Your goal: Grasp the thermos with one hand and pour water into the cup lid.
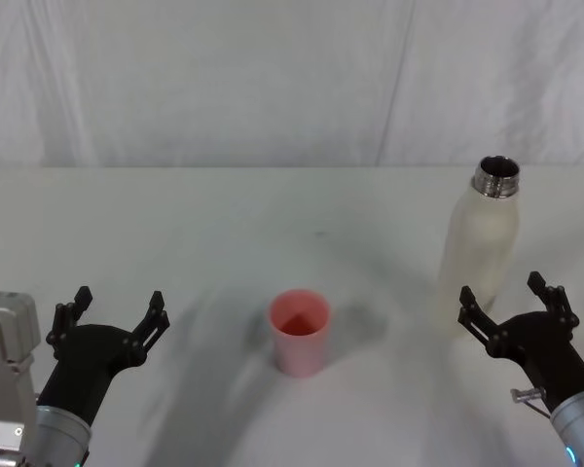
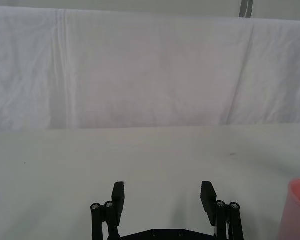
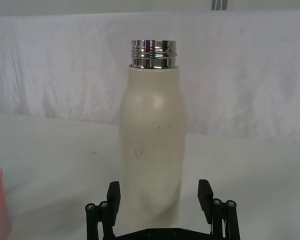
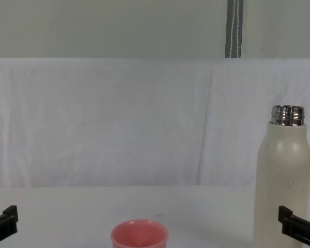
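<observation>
Looking at the right gripper (image 1: 511, 300), we see its jaws spread wide, and the thermos (image 1: 480, 248) stands upright just in front of the gap, lined up between the two fingers (image 3: 113, 195) but not touched by them. We see its steel neck open, with no cap. We find the left gripper (image 1: 117, 309) also with jaws spread, nothing between them. The cup lid (image 1: 299, 332) stands on the white table (image 1: 224, 224), between both grippers and well apart from each.
</observation>
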